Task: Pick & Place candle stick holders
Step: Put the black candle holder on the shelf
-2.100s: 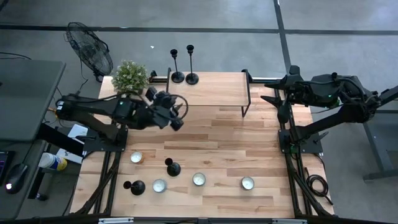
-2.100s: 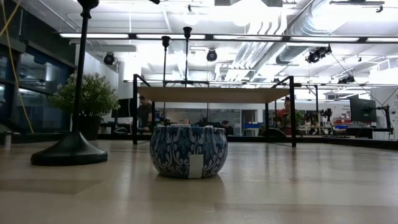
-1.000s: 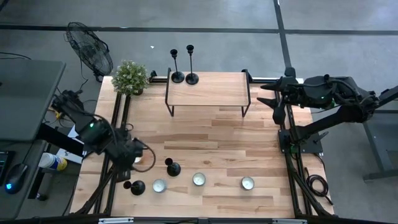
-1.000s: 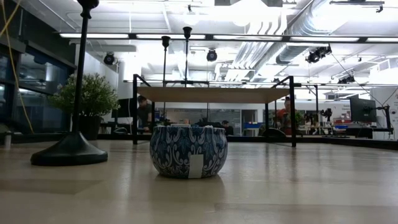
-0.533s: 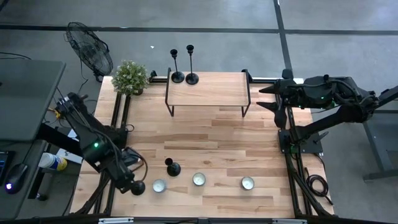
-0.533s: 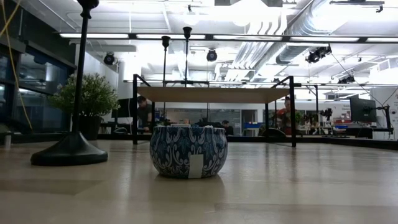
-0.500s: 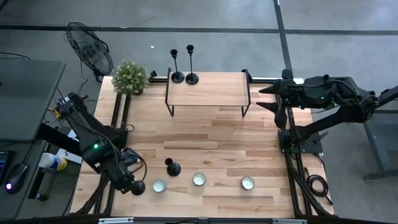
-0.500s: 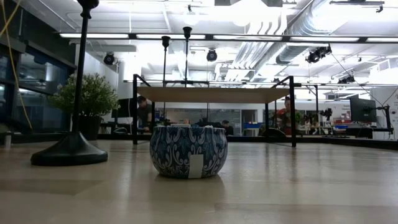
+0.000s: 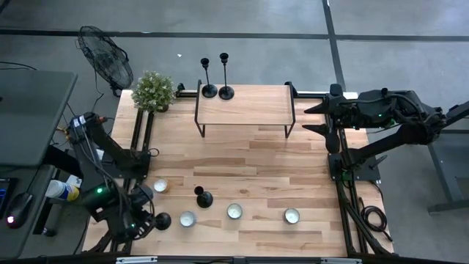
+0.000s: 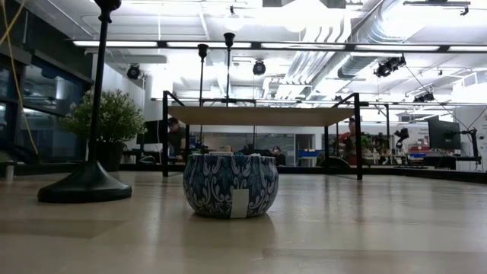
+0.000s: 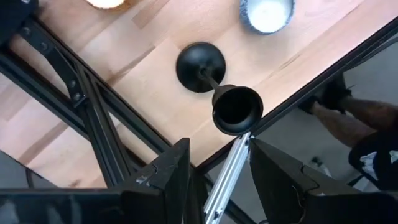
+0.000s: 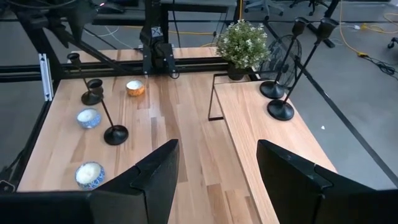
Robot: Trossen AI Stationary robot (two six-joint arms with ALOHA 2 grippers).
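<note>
Four slim matte-black metal candlesticks, domed bases, thin stems, small cups: two (image 9: 161,219) (image 9: 203,197) upright lower left of the high view on the pale wood-plank table (image 9: 256,158); two (image 9: 209,89) (image 9: 226,92) on the raised wooden shelf (image 9: 245,106), upper centre; left gripper (image 11: 214,163) above the lower-left candlestick, fingers apart, grasping nothing; right gripper (image 12: 217,163) released, upper right; blue patterned tealight cup (image 10: 230,185) nearby; bright open-ceiling room beyond.
</note>
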